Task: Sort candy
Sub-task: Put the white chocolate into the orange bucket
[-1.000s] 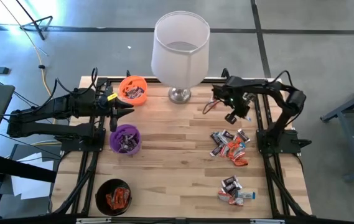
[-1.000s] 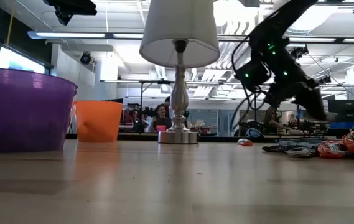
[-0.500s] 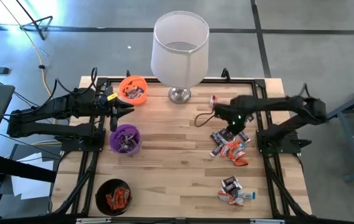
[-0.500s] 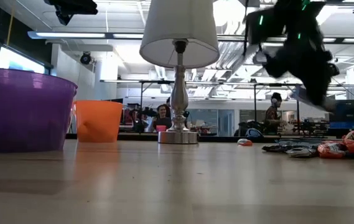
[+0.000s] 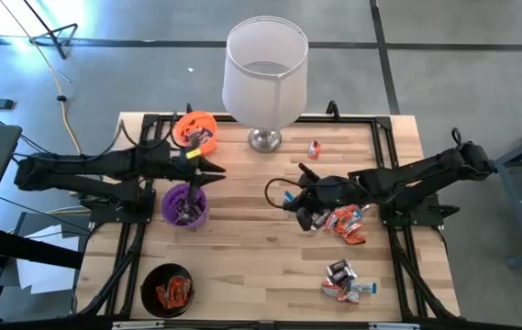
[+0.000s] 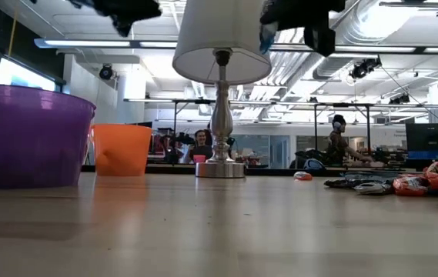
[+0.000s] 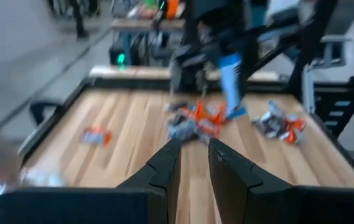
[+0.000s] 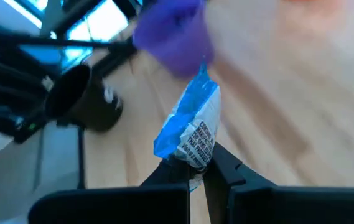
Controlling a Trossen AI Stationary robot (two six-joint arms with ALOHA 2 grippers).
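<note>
Right gripper [image 8: 192, 171] clamped on a blue-white candy [image 8: 189, 130], mid-table left of the candy pile [image 5: 341, 218]. Left gripper [image 7: 194, 163] slightly open, empty, above purple cup [image 5: 185, 205].

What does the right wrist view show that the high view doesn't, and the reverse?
Only the right wrist view: the right gripper is shut on a blue-and-white candy, its wrapper print visible.

Only the high view: the lamp, the loose candy piles, and the left gripper above the table near the purple cup.

Both: the purple cup, the orange cup, the black cup and the wooden table.
</note>
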